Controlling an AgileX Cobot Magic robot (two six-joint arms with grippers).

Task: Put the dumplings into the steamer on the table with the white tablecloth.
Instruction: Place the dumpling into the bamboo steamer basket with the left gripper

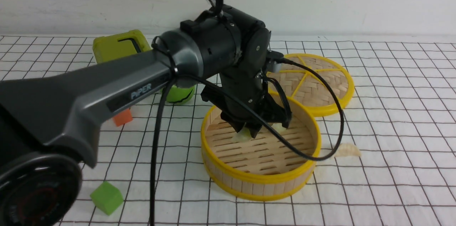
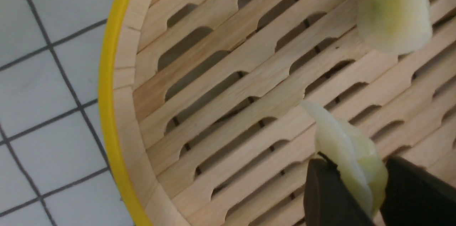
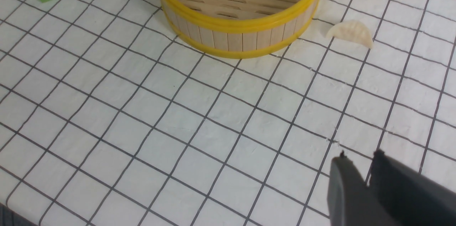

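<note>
At counter centre, steamer [image 1: 262,179]: round bamboo, slatted floor, upright strip wall, yellow plastic rims. It sits on the white tablecloth [image 1: 392,119], thin dark grid, slightly wrinkled.

Left wrist view only: left jaws clenched on the held dumpling [image 2: 351,163], pale green-white with a smooth curved edge, inside the steamer over the slats. Can't tell if it touches them. Second dumpling [image 2: 392,8] lies on the floor slats, apart from the held one. Front view hides most of this behind the black wrist and cable.

Right wrist view only: right jaws slightly parted, nothing between, over bare cloth at about 5 o'clock of the steamer, well apart. They are out of the front view.

Third dumpling [image 1: 347,150], whitish pleated crescent, lies on cloth near the steamer's 3 o'clock.

Woven lid [image 1: 320,87], flat with yellow spokes, at 1 o'clock. Green foam cube [image 1: 107,197] at 8 o'clock, orange cube [image 1: 123,117] at 10, green ball [image 1: 180,94] at 11.
</note>
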